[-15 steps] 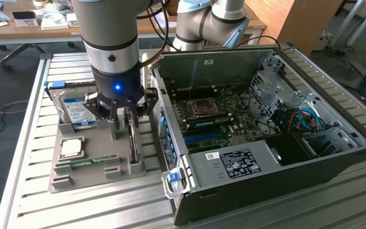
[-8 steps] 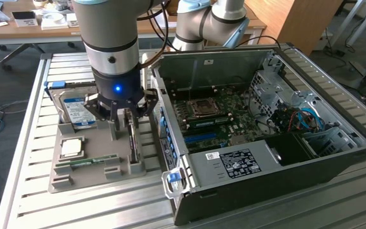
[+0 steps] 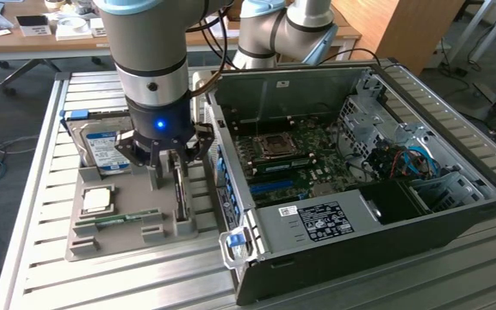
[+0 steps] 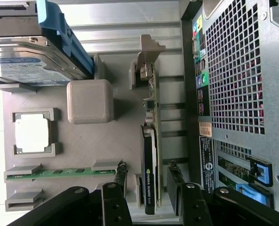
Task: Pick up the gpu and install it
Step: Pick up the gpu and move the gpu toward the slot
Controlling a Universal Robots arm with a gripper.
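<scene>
The gpu (image 3: 180,201) stands on its edge in a slot of the grey parts tray (image 3: 119,240), beside the open computer case. In the wrist view the gpu (image 4: 150,141) shows as a thin card with a black cooler face and a metal bracket at its far end. My gripper (image 3: 168,173) hangs straight over it. Its two fingers (image 4: 120,178) straddle the near end of the card, one on each side, with a small gap on both sides. The gripper (image 4: 147,182) is open and holds nothing.
On the tray also lie a blue-labelled hard drive (image 3: 101,147), a CPU (image 3: 98,200) and a RAM stick (image 3: 114,219). The open PC case (image 3: 386,213) with its motherboard (image 3: 287,155) stands close on the exterior view's right, its rear panel (image 4: 233,70) right next to the gpu.
</scene>
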